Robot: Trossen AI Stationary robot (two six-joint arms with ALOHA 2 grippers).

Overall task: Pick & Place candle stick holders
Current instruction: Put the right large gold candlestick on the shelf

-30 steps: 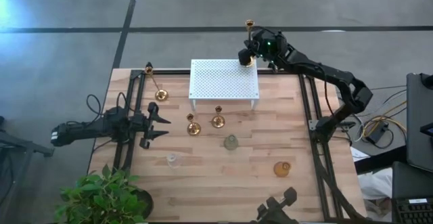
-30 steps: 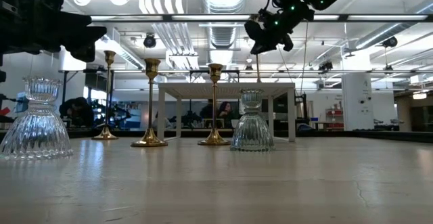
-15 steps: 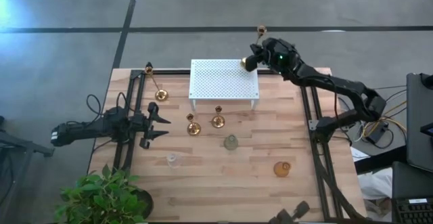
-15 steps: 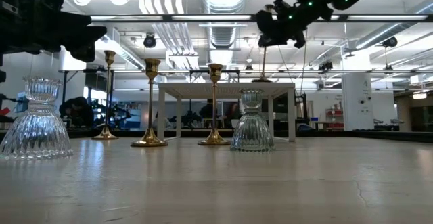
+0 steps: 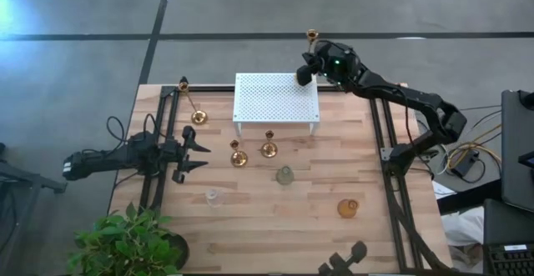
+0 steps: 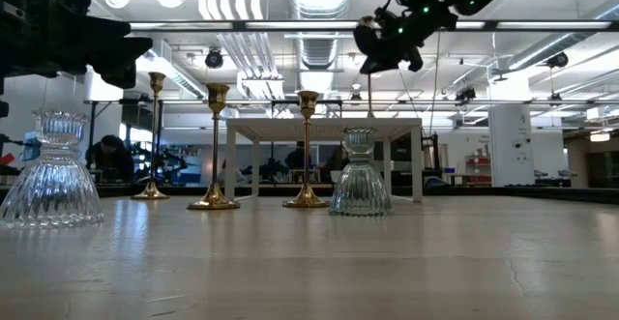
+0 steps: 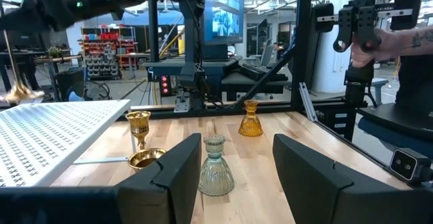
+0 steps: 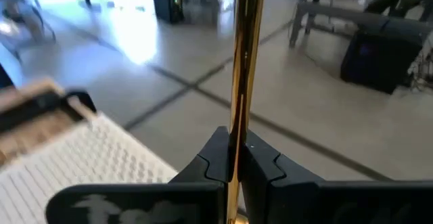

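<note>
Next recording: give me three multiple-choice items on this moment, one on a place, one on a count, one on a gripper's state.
1. Where is the right gripper?
A. over the white stand's far right corner
B. by the plant
C. over the amber holder

2. How many short brass holders stand in front of the white stand?
A. one
B. two
C. four

3. The right gripper is:
A. open, empty
B. shut on the tall brass stick
C. shut on a glass holder

Answers: 1 A, the high view shows it there; 2 B, a pair; 3 B, the right wrist view shows the fingers clamping it.
</note>
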